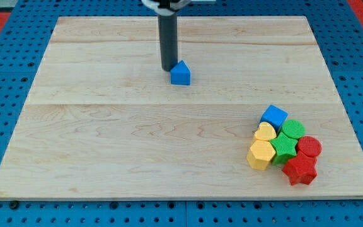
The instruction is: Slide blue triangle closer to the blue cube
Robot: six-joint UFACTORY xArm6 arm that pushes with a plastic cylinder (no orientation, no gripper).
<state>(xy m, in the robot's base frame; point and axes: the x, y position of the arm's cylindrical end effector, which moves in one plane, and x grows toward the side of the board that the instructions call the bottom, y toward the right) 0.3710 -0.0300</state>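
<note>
The blue triangle point(181, 74) sits alone on the wooden board in the upper middle of the view. My tip point(168, 68) rests on the board just to the left of the blue triangle, close to touching it. The blue cube point(273, 117) lies far off at the lower right, at the top of a tight cluster of blocks. The rod rises straight up from the tip and leaves the view at the top.
Below the blue cube the cluster holds a yellow heart-like block point(265, 132), a yellow hexagon point(260, 155), a green star point(285, 146), a green block point(292, 129), a red cylinder point(309, 147) and a red star-like block point(300, 169). The board's edge point(181, 200) runs along the view's bottom.
</note>
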